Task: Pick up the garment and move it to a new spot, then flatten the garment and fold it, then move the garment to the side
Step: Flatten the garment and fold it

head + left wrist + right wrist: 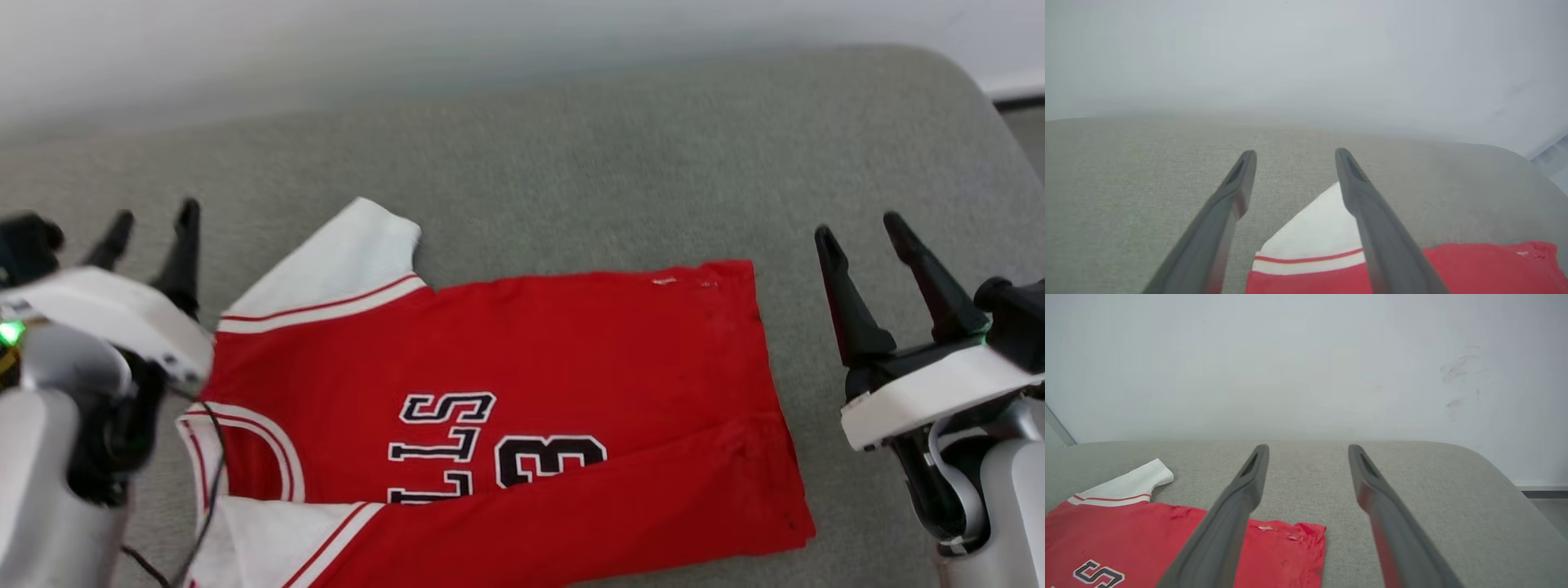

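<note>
Backdrop: plain white wall (pixel 1306 355) with a few scuff marks, pretty blurry in the head view.
Surface: grey fabric cushion (pixel 571 163) with a rounded far right corner. Its near edge is cut off by the frame.
Shirt: red shirt (pixel 571 343) lying flat mid-cushion, collar (pixel 245 449) end toward the robot's left, hem toward its right.
Hidden bits: the near long edge is folded up over the front, so the lettering (pixel 445 441) only reads "LLS" and "3". The near sleeve runs off the bottom of the head view.
Shirt vs fingers: it sits between the two grippers and touches neither. The far white sleeve (pixel 343 261) is just beside the left one, and the hem is near the right one.
Left gripper (pixel 156 211): raised at the left edge, fingers aimed at the wall and spread wide, nothing held. Its wrist blocks part of the shoulder area.
Right gripper (pixel 857 226): mirrored on the right, fingers wide apart, empty too.
Cable (pixel 208 490): thin black one crossing the collar.
</note>
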Robot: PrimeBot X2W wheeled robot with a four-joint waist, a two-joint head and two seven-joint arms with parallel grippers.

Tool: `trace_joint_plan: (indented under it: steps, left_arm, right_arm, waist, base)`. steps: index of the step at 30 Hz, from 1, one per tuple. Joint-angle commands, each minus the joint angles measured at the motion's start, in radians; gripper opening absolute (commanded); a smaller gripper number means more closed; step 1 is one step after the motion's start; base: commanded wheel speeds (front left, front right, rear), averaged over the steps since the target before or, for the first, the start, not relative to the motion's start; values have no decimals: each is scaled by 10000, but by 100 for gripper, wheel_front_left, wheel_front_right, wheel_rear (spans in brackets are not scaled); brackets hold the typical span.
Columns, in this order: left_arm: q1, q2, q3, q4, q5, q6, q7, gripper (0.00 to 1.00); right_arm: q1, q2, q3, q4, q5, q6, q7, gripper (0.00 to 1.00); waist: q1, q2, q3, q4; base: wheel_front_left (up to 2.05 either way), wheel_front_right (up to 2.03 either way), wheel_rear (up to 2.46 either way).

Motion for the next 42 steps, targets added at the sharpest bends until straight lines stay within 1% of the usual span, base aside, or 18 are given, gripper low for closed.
trace_joint_plan:
  steps: [1, 4, 7, 11, 12, 15, 16, 20, 23, 24, 25, 26, 27, 30, 34, 35, 38, 42]
  left_arm:
    - [-450, 94, 15, 95, 12, -108, 93, 100]
    - [-1455, 334, -98, 422, -106, -431, 581, 100]
    - [-2382, 625, -387, 889, -376, -900, 1598, 100]
    - [-3405, 1098, -946, 1525, -774, -1512, 3532, 100]
    - [-3798, 1362, -1170, 1837, -981, -1680, 4576, 100]
    - [-4222, 1755, -1510, 2166, -1155, -1728, 6085, 100]
    - [-4556, 2099, -1798, 2404, -1147, -1742, 7146, 100]
    - [-4702, 2267, -2053, 2864, -1205, -1549, 8110, 100]
    - [-4385, 2156, -2236, 3334, -1316, -1314, 8602, 100]
    - [-4289, 2071, -2258, 3432, -1386, -1294, 8666, 92]
    - [-4198, 1954, -2246, 3510, -1485, -1254, 8665, 48]
    - [-4095, 1860, -2257, 3569, -1537, -1262, 8634, 32]
    - [-4024, 1803, -2282, 3623, -1536, -1301, 8557, 0]
    - [-3965, 1568, -2273, 3773, -1603, -1411, 8213, 0]
    - [-4259, 1425, -2224, 3913, -1447, -1573, 7614, 0]
    - [-4259, 1425, -2224, 3913, -1447, -1573, 7614, 0]
    - [-4594, 1263, -2189, 3990, -1273, -1655, 7078, 0]
    - [-5068, 827, -2290, 3959, -1092, -1860, 6413, 0]
  right_arm:
    - [-162, 106, 20, -92, -61, -4, -97, 100]
    - [-403, 271, 6, -219, -111, -6, -178, 100]
    - [-547, 400, 50, -213, -121, -4, -248, 100]
    - [-664, 527, 150, -87, -77, -4, -316, 100]
    - [-698, 596, 184, 9, -39, -4, -325, 100]
    - [-706, 682, 226, 137, 43, -4, -387, 100]
    - [-739, 765, 299, 250, 150, -4, -458, 100]
    - [-828, 823, 380, 436, 334, -4, -549, 100]
    - [-848, 803, 459, 575, 477, -4, -542, 100]
    - [-864, 765, 536, 633, 560, -4, -452, 100]
    - [-912, 703, 624, 632, 696, -4, -470, 100]
    - [-943, 611, 732, 653, 837, -4, -394, 100]
    - [-964, 528, 806, 700, 989, -4, -320, 100]
    - [-1115, 266, 1005, 802, 1390, -4, -64, 100]
    - [-1470, -178, 1140, 1075, 2055, -4, 533, 100]
    - [-1470, -178, 1140, 1075, 2055, -4, 533, 100]
    - [-1883, -640, 1419, 1515, 2850, -4, 1738, 100]
    - [-2517, -1355, 1698, 2215, 3631, -4, 3505, 100]
  waist:
    - [-2, 0, 956, -584]
    - [-2, 0, 1465, -839]
    - [-2, 0, 1811, -1069]
    - [-2, 0, 2100, -1400]
    - [-2, 0, 2207, -1573]
    - [-2, 0, 2363, -1811]
    - [-2, 0, 2534, -2007]
    - [-2, 0, 2732, -2189]
    - [-2, 0, 2790, -2266]
    - [-2, 0, 2794, -2279]
    - [-2, 0, 2799, -2281]
    - [-2, 0, 2802, -2275]
    - [-2, 0, 2800, -2255]
    - [-2, 0, 2734, -2117]
    - [-2, 0, 2557, -1805]
    - [-2, 0, 2557, -1805]
    - [-2, 0, 2383, -1463]
    - [-2, 0, 2196, -826]
  base:
    - [0, 0, 0]
    - [0, 0, 0]
    - [0, 0, 0]
    - [0, 0, 0]
    - [0, 0, 0]
    - [0, 0, 0]
    - [0, 0, 0]
    - [0, 0, 0]
    - [0, 0, 0]
    - [0, 0, 0]
    - [0, 0, 0]
    - [0, 0, 0]
    - [0, 0, 0]
    - [0, 0, 0]
    - [0, 0, 0]
    - [0, 0, 0]
    - [0, 0, 0]
    - [0, 0, 0]
